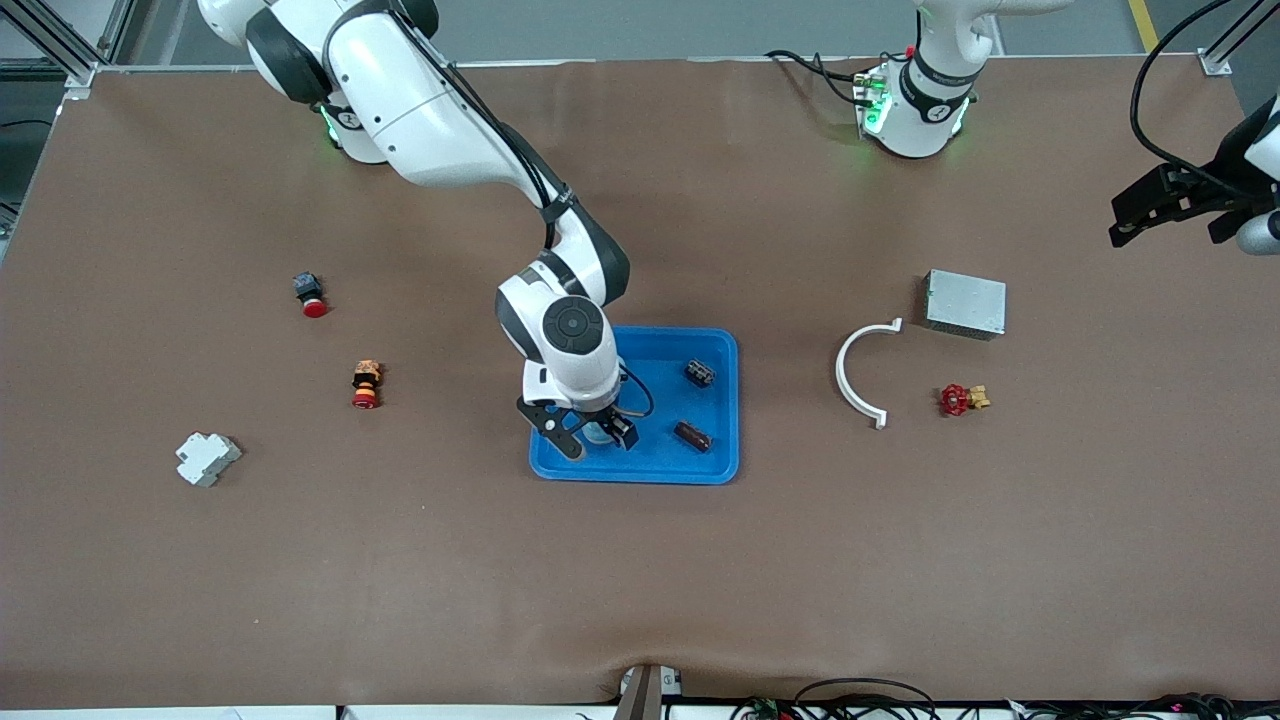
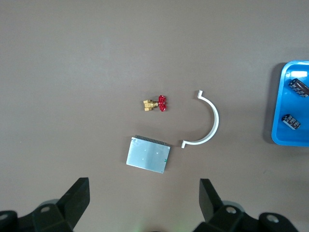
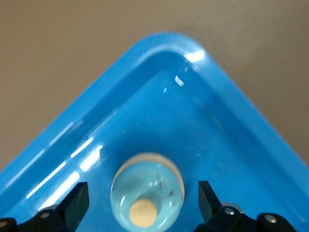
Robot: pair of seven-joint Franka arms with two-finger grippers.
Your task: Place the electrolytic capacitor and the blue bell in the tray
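Note:
The bright-blue tray (image 1: 720, 465) lies mid-table. In its corner nearest the front camera, toward the right arm's end, the pale-blue bell (image 1: 600, 432) (image 3: 147, 193) sits on the tray floor. My right gripper (image 1: 597, 440) (image 3: 142, 200) hangs low over the bell, open, with a gap between each finger and the bell. Two dark cylindrical capacitors (image 1: 699, 373) (image 1: 692, 436) lie in the tray toward the left arm's end; the left wrist view also shows these capacitors (image 2: 291, 121). My left gripper (image 1: 1165, 225) (image 2: 143, 195) waits open and empty, up over the left arm's end of the table.
Toward the left arm's end lie a grey metal box (image 1: 965, 303), a white curved bracket (image 1: 860, 372) and a red-handled brass valve (image 1: 962, 399). Toward the right arm's end lie a red push button (image 1: 310, 294), an orange-and-red button (image 1: 366, 384) and a white block (image 1: 207, 458).

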